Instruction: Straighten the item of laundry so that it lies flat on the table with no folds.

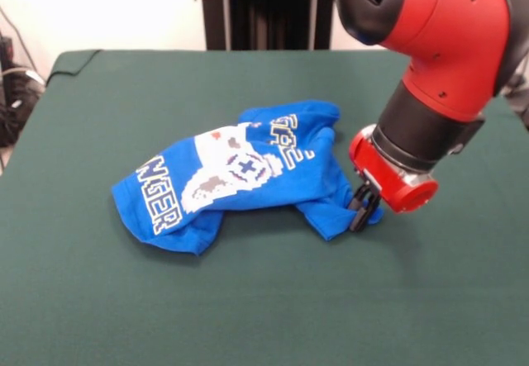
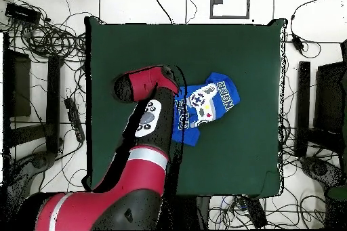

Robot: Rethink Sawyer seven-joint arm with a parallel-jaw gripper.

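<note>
gripper [image 1: 361, 209] looks pinched on the edge of the blue shirt [image 1: 240, 176], though i can't fully confirm cloth between the black tips. shirt lies crumpled near the middle of the green table [image 1: 99, 300], print half folded under. my worry: a thin pinch slips, or the whole shirt drags on the felt without unfolding. cables [image 2: 47, 38] crowd the floor around the table.

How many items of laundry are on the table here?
1: a crumpled bright blue T-shirt with white print, mid-table on the dark green felt table, its edge at the black gripper. Nothing else visible.
</note>
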